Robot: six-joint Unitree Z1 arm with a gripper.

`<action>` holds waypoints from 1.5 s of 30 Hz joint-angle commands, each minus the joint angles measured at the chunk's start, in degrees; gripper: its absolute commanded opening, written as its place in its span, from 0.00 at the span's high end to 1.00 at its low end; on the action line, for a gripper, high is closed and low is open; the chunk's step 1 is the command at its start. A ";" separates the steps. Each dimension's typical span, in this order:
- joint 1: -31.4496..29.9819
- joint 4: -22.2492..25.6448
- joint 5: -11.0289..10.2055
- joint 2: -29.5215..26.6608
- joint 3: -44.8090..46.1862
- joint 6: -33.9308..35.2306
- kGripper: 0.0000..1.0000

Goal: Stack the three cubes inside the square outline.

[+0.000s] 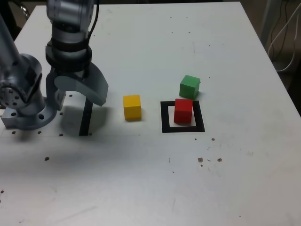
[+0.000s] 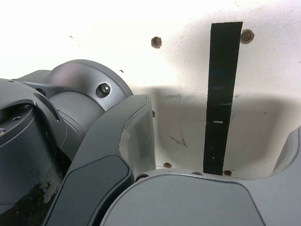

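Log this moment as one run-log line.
gripper: open, empty, over black strip | red cube: in square outline | yellow cube, green cube: outside

The grey arm [image 1: 66, 28] is standing folded over its own base [image 1: 23, 101] at the exterior view's left, the wrist pointing downward. The gripper [image 1: 77, 94] is hanging just above the white tabletop [image 1: 155, 179] with its jaws spread wide and nothing between them (the wrist view is showing one curved jaw in front of the base housing, the other only as an edge). Its broad grey finger [image 1: 89, 87] is angling toward the exterior view's right.
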State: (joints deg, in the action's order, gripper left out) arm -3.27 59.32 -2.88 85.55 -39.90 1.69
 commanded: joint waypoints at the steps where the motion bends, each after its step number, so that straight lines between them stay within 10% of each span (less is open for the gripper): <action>1: -0.07 -0.08 -0.14 0.23 0.00 -0.10 0.02; 26: -1.47 5.39 -0.10 -0.03 -9.29 -0.08 0.03; 45: -5.00 2.36 -1.13 13.94 -19.63 -0.23 0.03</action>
State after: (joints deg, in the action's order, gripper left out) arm -8.20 62.26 -3.90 98.24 -59.35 1.66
